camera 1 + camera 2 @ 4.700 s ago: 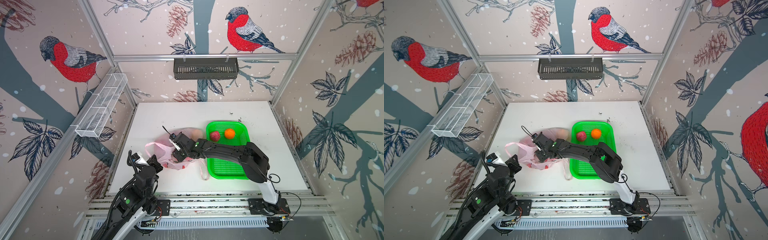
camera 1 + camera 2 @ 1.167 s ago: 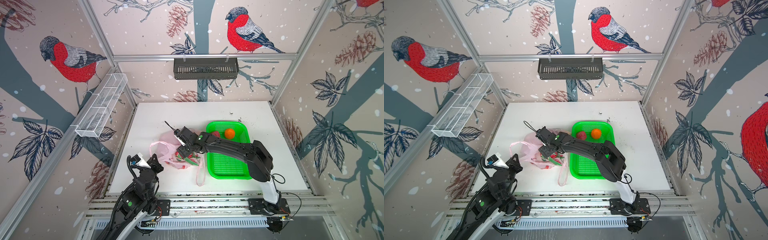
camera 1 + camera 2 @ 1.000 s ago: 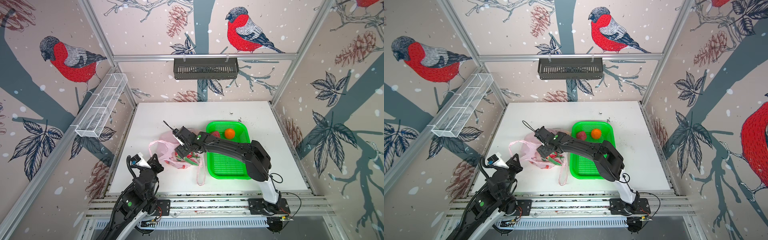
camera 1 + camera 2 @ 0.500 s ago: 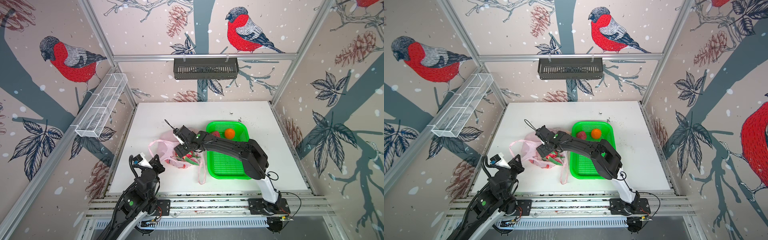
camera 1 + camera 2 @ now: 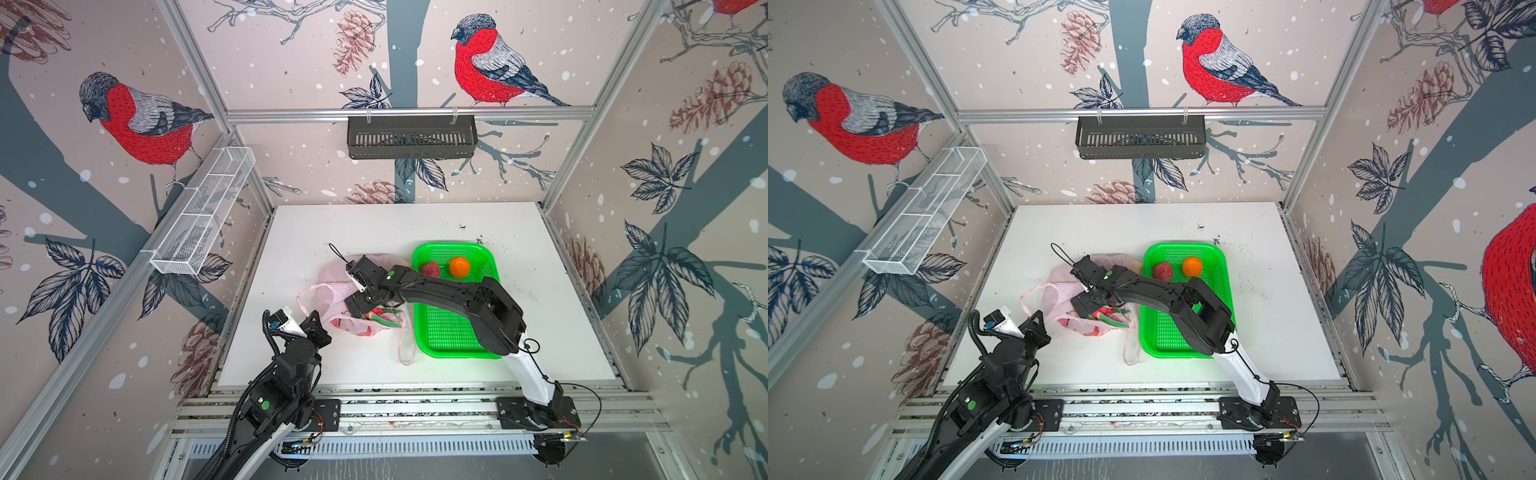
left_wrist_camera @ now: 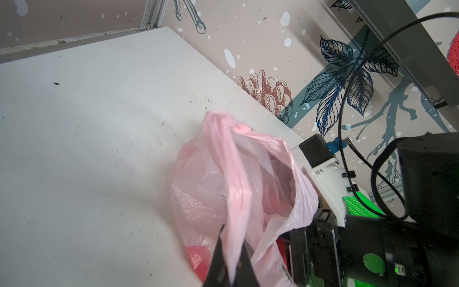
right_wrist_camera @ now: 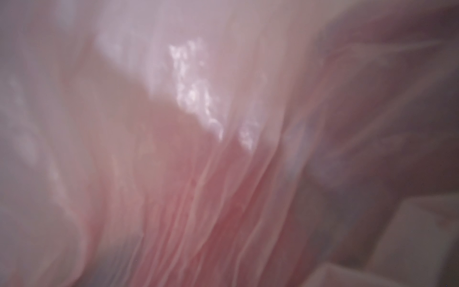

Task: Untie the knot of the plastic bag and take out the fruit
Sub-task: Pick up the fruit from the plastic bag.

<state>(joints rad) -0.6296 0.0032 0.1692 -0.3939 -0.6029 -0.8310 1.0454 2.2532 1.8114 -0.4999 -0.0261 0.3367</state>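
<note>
Our left gripper (image 6: 232, 248) pinches a handle loop (image 6: 231, 188) of the plastic bag (image 5: 332, 284) beside the green basket (image 5: 451, 332) while our right gripper (image 5: 360, 301) sits in its mouth over a dragon fruit (image 5: 384, 316) (we cannot tell its jaw width, film veils its camera), so we risk grabbing film, not fruit.

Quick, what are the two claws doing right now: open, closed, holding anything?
Left claw: closed, pinching the pink bag.
Right claw: down at the bag's mouth, cannot tell.

The right gripper (image 5: 362, 305) is down in the pink bag (image 5: 328, 286); the green basket (image 5: 453, 332) at three o'clock holds a red fruit (image 5: 430, 269) and an orange fruit (image 5: 459, 266).
</note>
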